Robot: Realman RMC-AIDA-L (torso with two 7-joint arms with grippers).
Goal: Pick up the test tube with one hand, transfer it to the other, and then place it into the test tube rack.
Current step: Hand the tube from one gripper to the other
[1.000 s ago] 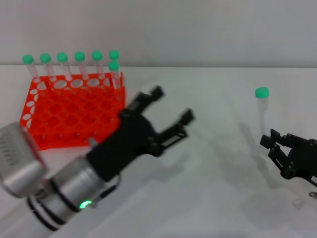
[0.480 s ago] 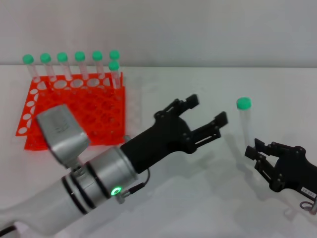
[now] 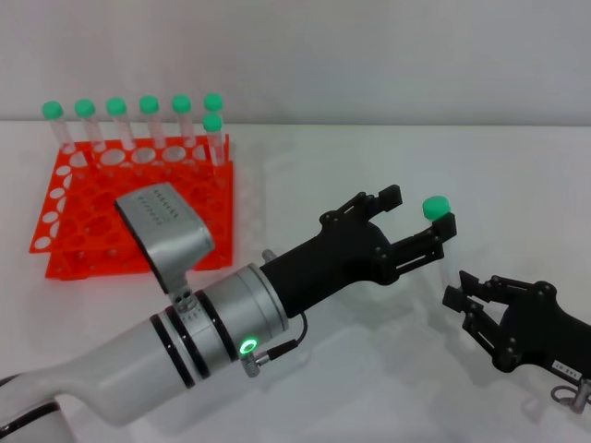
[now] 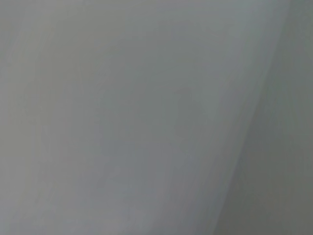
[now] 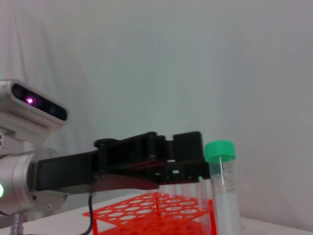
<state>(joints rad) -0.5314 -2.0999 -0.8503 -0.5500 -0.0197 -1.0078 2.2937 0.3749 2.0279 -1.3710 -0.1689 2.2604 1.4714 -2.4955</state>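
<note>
One test tube (image 3: 435, 214) is up off the table, upright, long axis vertical, green cap at twelve o'clock and the tapered end pointing down toward six, hidden behind black fingers in the head view. In the right wrist view the tube (image 5: 222, 191) stands straight, clear wall below the cap, with the left gripper's fingers just beside it.

Left gripper (image 3: 417, 221) reaches across from the lower left, fingers spread apart, tips near the cap, the tube not yet between them. Whether either finger touches the tube cannot be told. Right gripper (image 3: 476, 297) sits below the tube, at about five o'clock from the cap, fingers pointing left. Its fingers are clamped on the tube's lower end.

Test tube rack (image 3: 138, 221), orange-red, lies at about ten o'clock from the left gripper, well apart from it. Seven green-capped tubes (image 3: 149, 120) stand along its far edge, six in a row and one just in front at the right end.

Table (image 3: 369, 388) is plain white, matte, with soft shadows under both arms. Behind it a pale grey wall (image 3: 369, 55). The left wrist view shows only featureless grey.
</note>
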